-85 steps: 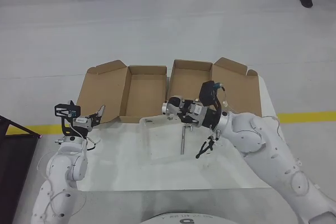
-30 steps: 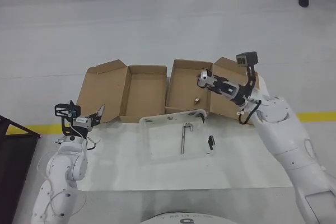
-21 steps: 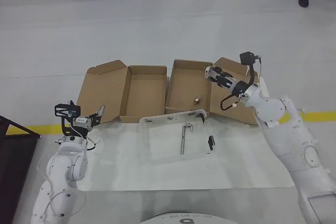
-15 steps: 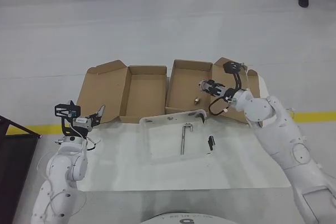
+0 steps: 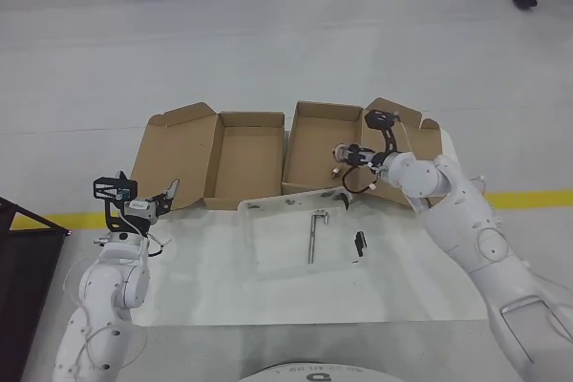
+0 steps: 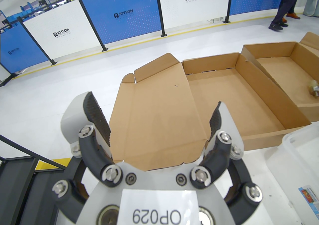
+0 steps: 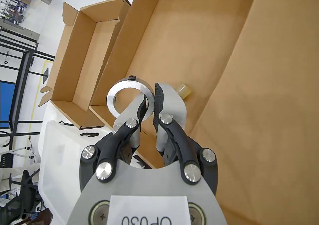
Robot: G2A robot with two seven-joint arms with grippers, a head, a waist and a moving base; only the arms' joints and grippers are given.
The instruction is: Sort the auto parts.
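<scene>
The white surface (image 5: pixel 220 286) carries everything. Two open cardboard boxes sit side by side at its far edge, the left box (image 5: pixel 248 162) and the right box (image 5: pixel 310 143), which I take to be the two sorting bins. In front of them lies the clear plastic tray (image 5: pixel 267 244) with the unsorted parts in it.

My right gripper (image 7: pixel 150 101) hangs over the right box, about midway between its near and far walls. Its fingers (image 7: pixel 172 101) stand narrow, pinched on the wall of a steel shaft collar (image 7: pixel 111 99). One finger is in the bore and the other is outside, so most of the ring sticks out to one side of the tips. I judge that grip suits a drop, since parting the fingers frees the ring at once. The collar is above the box floor, not resting on it.

My left gripper (image 6: pixel 154 116) waits off the surface's left end, facing the left box's open flap. Its fingers (image 6: pixel 96 116) are spread wide with nothing between them.

A long metal rod (image 5: pixel 312 239) lies in the tray, with a small black part (image 5: pixel 359 243) near it. I cannot tell whether that part is in the tray or just beside it. A small pale cylinder (image 7: pixel 183 90) already lies on the right box's floor, just beyond the fingertips. I think the collar belongs with it.
</scene>
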